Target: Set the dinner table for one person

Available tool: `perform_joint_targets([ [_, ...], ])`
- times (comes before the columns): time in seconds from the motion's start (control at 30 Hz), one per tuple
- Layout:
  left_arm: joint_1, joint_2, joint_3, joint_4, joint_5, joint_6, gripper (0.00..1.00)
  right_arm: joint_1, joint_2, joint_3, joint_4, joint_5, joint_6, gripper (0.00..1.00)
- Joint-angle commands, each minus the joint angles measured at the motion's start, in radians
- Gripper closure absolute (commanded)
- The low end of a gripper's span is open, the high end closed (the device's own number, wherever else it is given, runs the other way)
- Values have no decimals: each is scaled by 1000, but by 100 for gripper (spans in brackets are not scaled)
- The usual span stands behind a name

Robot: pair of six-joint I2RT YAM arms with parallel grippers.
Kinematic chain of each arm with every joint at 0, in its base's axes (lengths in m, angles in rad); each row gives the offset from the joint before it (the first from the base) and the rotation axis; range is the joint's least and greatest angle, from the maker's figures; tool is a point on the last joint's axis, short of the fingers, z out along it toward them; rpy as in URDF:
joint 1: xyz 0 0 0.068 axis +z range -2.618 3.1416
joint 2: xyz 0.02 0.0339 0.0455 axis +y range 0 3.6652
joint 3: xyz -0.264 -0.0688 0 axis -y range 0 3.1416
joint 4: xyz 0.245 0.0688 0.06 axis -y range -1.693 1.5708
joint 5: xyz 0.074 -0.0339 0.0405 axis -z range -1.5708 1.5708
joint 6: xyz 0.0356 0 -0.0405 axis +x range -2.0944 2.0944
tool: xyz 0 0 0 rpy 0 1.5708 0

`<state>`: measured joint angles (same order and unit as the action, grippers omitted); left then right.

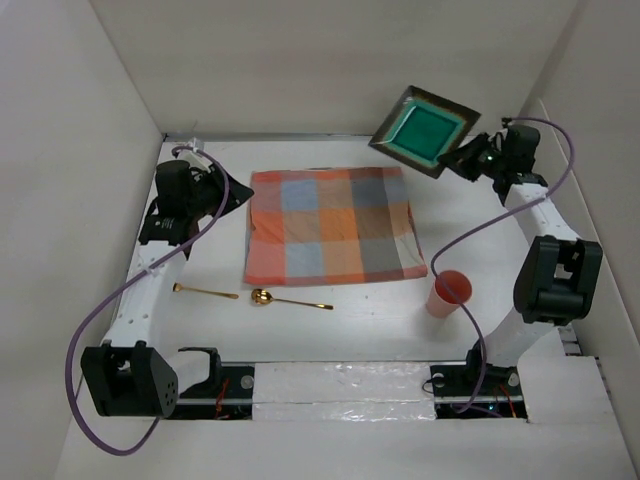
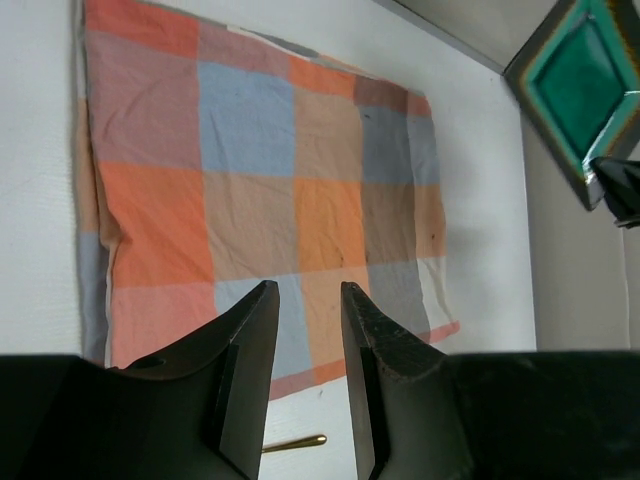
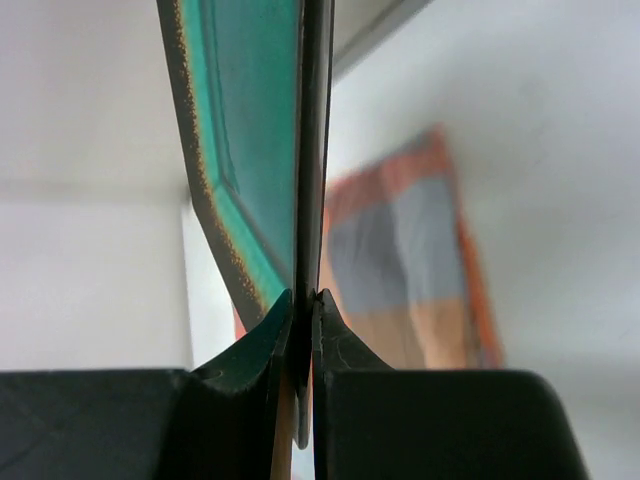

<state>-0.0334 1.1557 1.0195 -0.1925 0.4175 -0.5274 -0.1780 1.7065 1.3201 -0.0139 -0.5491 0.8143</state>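
The dinner table (image 1: 350, 330) is the white tabletop. An orange-and-grey checked mat (image 1: 333, 222) lies flat on it at the middle. A square teal plate with a dark rim (image 1: 423, 130) hangs tilted in the air over the far right corner, with my right gripper (image 1: 458, 158) shut on its rim. The right wrist view shows the plate (image 3: 240, 150) edge-on, pinched between the jaws of that gripper (image 3: 304, 300). My left gripper (image 1: 240, 192) hovers open at the mat's left edge. Nothing is between its fingers (image 2: 308, 300) above the mat (image 2: 250, 180).
A gold spoon (image 1: 290, 300) and a second gold utensil (image 1: 205, 291) lie on the table in front of the mat. A red cup (image 1: 448, 293) stands upright near the mat's front right corner. White walls enclose the table on three sides.
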Motion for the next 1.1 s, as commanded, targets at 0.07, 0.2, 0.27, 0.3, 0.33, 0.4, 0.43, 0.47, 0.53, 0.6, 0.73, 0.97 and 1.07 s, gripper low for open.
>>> perform_joint_targets([
  [0.07,-3,35,91,18,52,24,72,153,-52,92,-194,-340,-307,100],
  [0.2,-3,47,120,21,63,33,72,270,-47,136,-313,-356,-379,100],
  [0.27,-3,42,117,22,57,35,72,317,-62,79,-270,-354,-325,100],
  [0.3,-3,38,114,25,56,33,72,330,-82,49,-180,-359,-302,100],
  [0.33,-3,33,102,28,56,33,72,342,-88,21,-138,-359,-275,100],
  [0.4,-3,22,91,36,59,29,72,373,-87,-28,-75,-360,-236,100],
  [0.43,-3,21,77,39,61,29,72,383,-74,-39,-55,-362,-230,100],
  [0.47,-3,16,73,42,63,27,72,393,-68,-51,-32,-356,-213,100],
  [0.53,-3,12,57,45,63,27,72,407,-45,-67,5,-344,-205,100],
  [0.6,-3,10,51,45,63,27,72,417,-38,-88,69,-330,-178,100],
  [0.73,-3,3,36,50,63,27,72,426,-8,-110,117,-307,-159,100],
  [0.97,-3,-4,14,53,61,26,72,456,45,-153,187,-291,-119,100],
  [1.07,-3,-4,10,51,63,26,72,465,53,-162,196,-302,-118,100],
])
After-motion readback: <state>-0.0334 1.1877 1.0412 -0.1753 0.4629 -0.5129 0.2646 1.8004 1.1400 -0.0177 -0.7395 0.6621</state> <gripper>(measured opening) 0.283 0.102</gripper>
